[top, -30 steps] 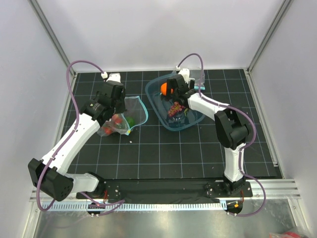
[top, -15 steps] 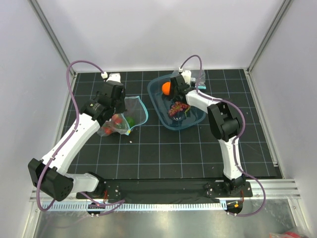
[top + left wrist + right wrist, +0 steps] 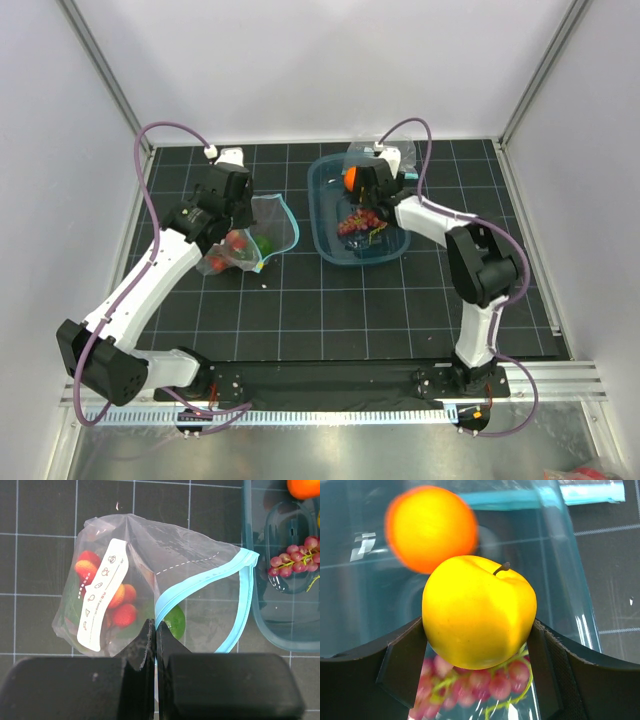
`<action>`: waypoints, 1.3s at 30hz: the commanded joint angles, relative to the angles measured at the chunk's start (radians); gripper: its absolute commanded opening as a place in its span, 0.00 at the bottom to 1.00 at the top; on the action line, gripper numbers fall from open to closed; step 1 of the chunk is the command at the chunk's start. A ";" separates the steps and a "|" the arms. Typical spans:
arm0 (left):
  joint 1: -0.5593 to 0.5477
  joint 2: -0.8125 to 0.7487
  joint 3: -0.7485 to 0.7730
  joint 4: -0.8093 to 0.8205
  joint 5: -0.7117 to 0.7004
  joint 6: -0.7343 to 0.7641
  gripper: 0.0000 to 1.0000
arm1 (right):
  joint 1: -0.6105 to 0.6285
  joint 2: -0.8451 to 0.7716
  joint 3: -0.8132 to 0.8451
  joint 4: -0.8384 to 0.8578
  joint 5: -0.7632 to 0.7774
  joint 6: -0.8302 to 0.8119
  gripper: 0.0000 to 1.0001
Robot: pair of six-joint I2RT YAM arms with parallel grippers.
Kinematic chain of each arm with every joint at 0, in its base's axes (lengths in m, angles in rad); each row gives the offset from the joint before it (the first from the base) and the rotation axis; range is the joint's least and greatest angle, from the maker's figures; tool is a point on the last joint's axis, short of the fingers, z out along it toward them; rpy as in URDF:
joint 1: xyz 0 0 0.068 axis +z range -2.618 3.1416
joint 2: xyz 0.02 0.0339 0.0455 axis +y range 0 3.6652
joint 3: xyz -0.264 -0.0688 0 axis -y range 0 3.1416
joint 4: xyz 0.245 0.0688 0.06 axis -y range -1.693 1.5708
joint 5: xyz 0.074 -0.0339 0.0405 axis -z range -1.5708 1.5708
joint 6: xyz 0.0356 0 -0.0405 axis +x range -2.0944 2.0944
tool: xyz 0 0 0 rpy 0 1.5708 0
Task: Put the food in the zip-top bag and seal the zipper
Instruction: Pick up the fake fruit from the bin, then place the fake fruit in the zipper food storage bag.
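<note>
left gripper (image 3: 156, 627) pinches the bag's (image 3: 140, 545) blue zipper (image 3: 200, 582); the bag lies toward the tabletop's left edge, strawberries (image 3: 122, 615) and lime (image 3: 175, 622) inside. right gripper (image 3: 479, 630) clasps a yellow fruit (image 3: 479, 610) over the tub (image 3: 330, 245) by the far edge, orange (image 3: 427, 525) and grapes (image 3: 295, 560) in it.

right wrist: round orange toy fruit (image 3: 430, 527) was blurred; purple grape bunch (image 3: 470, 685) was blurred and half hidden behind yellow toy fruit (image 3: 479, 612). left wrist: green lime (image 3: 175, 622) was partly hidden behind teal-blue zipper strip (image 3: 200, 579).
</note>
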 commanded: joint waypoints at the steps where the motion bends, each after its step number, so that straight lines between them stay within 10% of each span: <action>1: -0.001 -0.006 0.008 0.019 -0.004 0.014 0.00 | 0.014 -0.155 -0.100 0.168 -0.077 -0.034 0.59; 18: -0.001 -0.013 0.010 0.019 0.000 0.012 0.00 | 0.081 -0.428 -0.352 0.517 -0.829 -0.123 0.49; 39: 0.000 -0.017 0.010 0.017 0.007 0.009 0.00 | 0.345 -0.292 -0.206 0.504 -0.716 -0.221 0.49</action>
